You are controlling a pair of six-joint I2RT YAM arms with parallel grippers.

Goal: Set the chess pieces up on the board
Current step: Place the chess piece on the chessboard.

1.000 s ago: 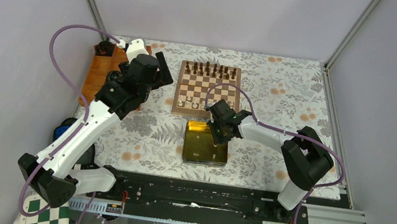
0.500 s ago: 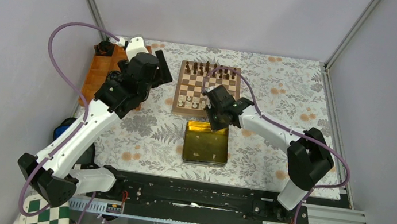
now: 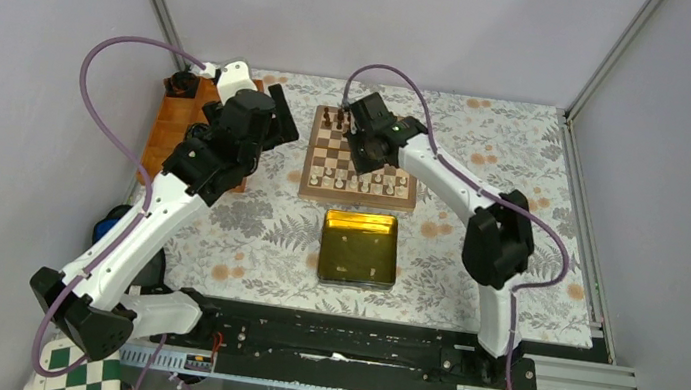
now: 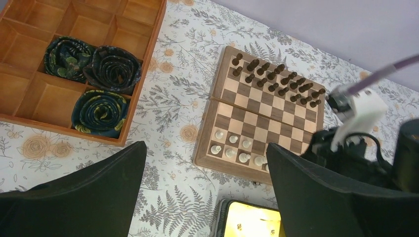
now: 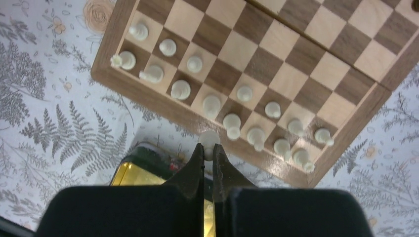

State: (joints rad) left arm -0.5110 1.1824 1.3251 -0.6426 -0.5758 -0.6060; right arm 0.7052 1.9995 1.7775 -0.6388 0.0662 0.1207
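Right gripper (image 5: 208, 148) clamped shut on cream-white chess piece (image 5: 209, 139) above chessboard (image 3: 356, 198); other cream-white pieces (image 5: 212, 103) stood in board's two near rows. Left gripper (image 3: 279, 118) hung wide open near orange tray (image 4: 143, 74), far left.

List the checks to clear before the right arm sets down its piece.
1. Right gripper shut on a cream chess piece: ok.
2. Free square in the second white row of the board: ok.
3. Held piece lined up over that square: cannot tell.
4. Neighbouring white pieces all upright: ok.
5. Left gripper open, beside the board and not over it: ok.
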